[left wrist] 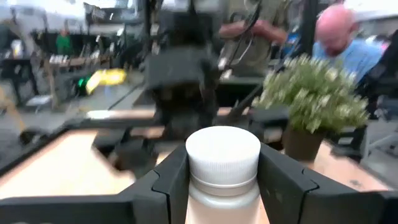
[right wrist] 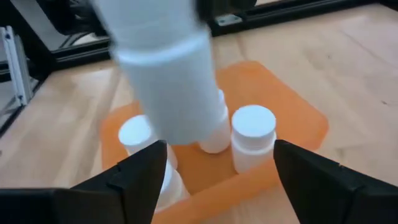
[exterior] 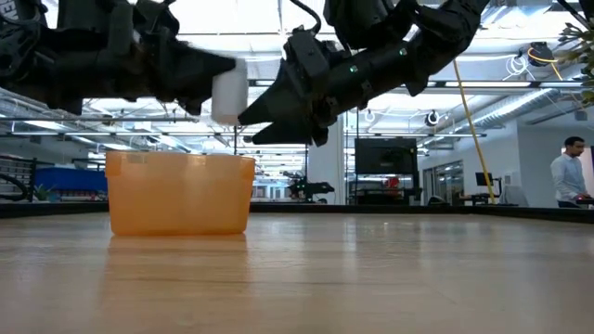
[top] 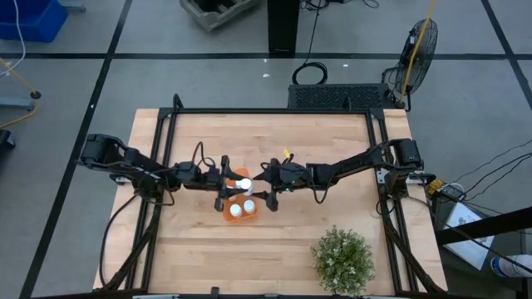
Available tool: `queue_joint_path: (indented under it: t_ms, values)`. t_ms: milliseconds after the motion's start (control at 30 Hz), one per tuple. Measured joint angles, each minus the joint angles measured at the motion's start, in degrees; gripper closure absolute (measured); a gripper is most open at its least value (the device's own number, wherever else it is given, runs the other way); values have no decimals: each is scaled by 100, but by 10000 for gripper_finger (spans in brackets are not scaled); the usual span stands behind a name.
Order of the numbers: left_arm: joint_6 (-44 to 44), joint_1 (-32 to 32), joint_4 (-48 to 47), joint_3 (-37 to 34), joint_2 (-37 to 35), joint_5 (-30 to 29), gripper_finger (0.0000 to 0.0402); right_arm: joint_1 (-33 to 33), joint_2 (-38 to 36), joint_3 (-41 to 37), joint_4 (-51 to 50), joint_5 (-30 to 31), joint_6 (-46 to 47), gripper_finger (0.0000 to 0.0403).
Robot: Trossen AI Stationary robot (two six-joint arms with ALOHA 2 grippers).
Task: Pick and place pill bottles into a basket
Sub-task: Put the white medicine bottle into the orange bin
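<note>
- Left wrist view: nearest the lens, the left gripper [left wrist: 224,186] is pinching a small white cylindrical pill bottle with a ribbed white cap [left wrist: 222,163], one dark finger [left wrist: 171,183] pressed to each side of it. Beyond the bottle stands the right arm's dark gripper, blurred. A green bushy plant in a dark pot [left wrist: 314,99] stands on the light wooden table [left wrist: 53,165]. People show in the room behind.
- Right wrist view: the right gripper [right wrist: 217,168] has its fingers spread wide, with nothing between them. The held bottle [right wrist: 168,81] hangs in front of them, above the small bright orange rectangular plastic basket [right wrist: 292,118]. Inside the basket stand further white capped bottles [right wrist: 252,137]; at least three can be made out, partly hidden.
- High view: both grippers meet over the basket [top: 239,208], left of the table's middle. The held bottle [top: 242,183] is over the basket's far end; two caps [top: 242,208] show inside. The plant [top: 342,260] stands near the table's front edge, well apart.
- Low view: the basket [exterior: 179,193] rests on the table [exterior: 371,278]. The held bottle [exterior: 228,93] is above its rim, clear of it. A person [exterior: 568,176] stands far right.
</note>
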Motion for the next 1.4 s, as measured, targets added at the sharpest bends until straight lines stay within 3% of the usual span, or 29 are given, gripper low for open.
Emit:
queue_joint_path:
  t_ms: [633, 1400]
  values:
    - [48, -484, -651, -517, -216, -568, 246, -105, -987, -79, -546, 479, -476, 149]
    - [-94, -517, -984, -517, -210, -754, 246, -105, -1027, -77, -495, 474, -481, 149]
